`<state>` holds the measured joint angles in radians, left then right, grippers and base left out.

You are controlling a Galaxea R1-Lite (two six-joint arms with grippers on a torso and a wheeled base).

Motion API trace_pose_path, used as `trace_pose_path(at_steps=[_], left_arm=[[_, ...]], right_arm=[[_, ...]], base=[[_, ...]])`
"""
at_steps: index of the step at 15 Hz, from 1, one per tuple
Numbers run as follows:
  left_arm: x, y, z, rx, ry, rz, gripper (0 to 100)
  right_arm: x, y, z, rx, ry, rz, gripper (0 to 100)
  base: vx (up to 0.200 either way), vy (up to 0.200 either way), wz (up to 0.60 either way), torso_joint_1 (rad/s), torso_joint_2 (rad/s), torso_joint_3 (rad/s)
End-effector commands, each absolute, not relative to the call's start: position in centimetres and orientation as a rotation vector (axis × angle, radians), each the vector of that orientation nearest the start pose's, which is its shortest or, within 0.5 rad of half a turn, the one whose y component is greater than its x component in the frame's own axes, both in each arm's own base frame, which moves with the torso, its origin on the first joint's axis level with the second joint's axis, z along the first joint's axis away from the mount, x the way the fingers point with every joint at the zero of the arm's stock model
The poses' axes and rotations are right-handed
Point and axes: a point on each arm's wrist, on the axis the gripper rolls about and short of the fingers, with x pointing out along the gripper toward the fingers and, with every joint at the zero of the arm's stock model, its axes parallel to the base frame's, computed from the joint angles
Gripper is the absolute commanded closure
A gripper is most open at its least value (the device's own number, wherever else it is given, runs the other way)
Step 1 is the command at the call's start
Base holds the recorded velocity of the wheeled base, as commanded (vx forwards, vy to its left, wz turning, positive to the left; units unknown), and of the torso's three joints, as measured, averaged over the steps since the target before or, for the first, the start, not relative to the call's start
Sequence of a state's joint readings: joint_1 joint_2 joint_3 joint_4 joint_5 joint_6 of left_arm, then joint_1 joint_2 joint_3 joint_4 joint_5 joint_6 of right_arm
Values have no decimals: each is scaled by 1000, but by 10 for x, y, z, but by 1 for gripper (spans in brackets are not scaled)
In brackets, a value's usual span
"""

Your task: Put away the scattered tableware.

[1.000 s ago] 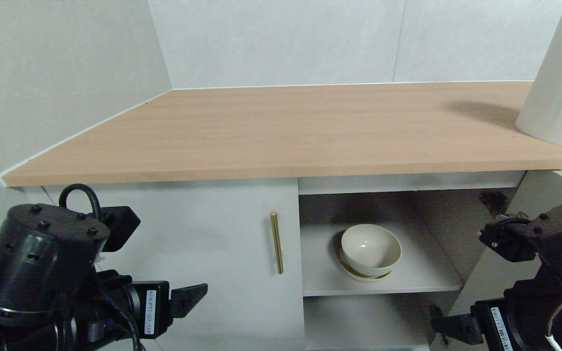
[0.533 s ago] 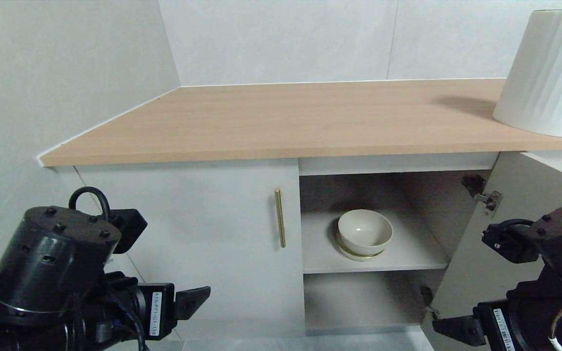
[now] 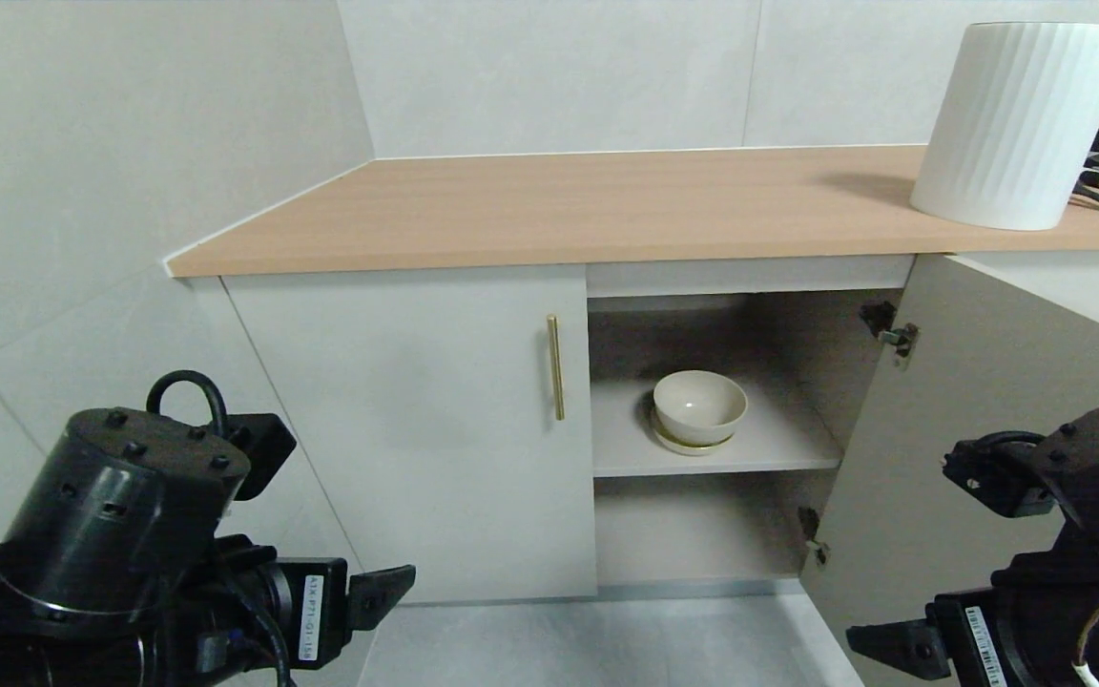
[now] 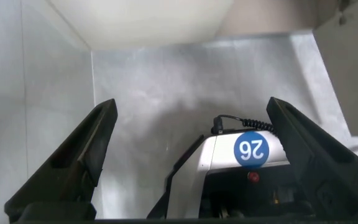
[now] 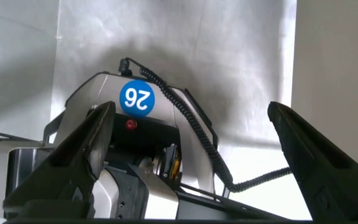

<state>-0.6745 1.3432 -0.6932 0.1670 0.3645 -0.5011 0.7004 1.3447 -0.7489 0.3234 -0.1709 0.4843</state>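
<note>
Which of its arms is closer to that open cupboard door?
Right. The right gripper sits low, just in front of the lower part of the open door. The left gripper is low on the far side, in front of the closed door.

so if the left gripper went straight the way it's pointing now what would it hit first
Probably the grey floor in front of the cabinet: the left gripper angles down at it, nothing between, though depth is unclear.

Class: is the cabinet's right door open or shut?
Open: the right door is swung outward, exposing the bowl on a plate on the shelf inside.
</note>
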Motion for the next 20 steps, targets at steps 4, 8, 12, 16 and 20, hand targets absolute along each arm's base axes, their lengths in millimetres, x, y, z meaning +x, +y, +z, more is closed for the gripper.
trace_pose_path(at_steps=[4,8,12,16,20], left_arm=[[151,-111,171,-63,763,-104,0],[151,-111,171,-62,765,-105,0],[151,-111,171,-62,764,-104,0],[152,-111,170,-59,769,-104,0],[152,-111,168,-53,773,-100,0]], right_arm=[[142,115,173,48,940,270,0],[143,115,173,47,940,269,0],[142,115,172,46,942,268,0],[141,114,173,45,940,269,0],[129,104,169,-38,934,321,0]], base=[[-200,0,0,0,2,1],[0,0,0,0,0,0],[0,0,0,0,0,0],[0,-50,0,1,2,1],[0,-200,0,7,1,1]])
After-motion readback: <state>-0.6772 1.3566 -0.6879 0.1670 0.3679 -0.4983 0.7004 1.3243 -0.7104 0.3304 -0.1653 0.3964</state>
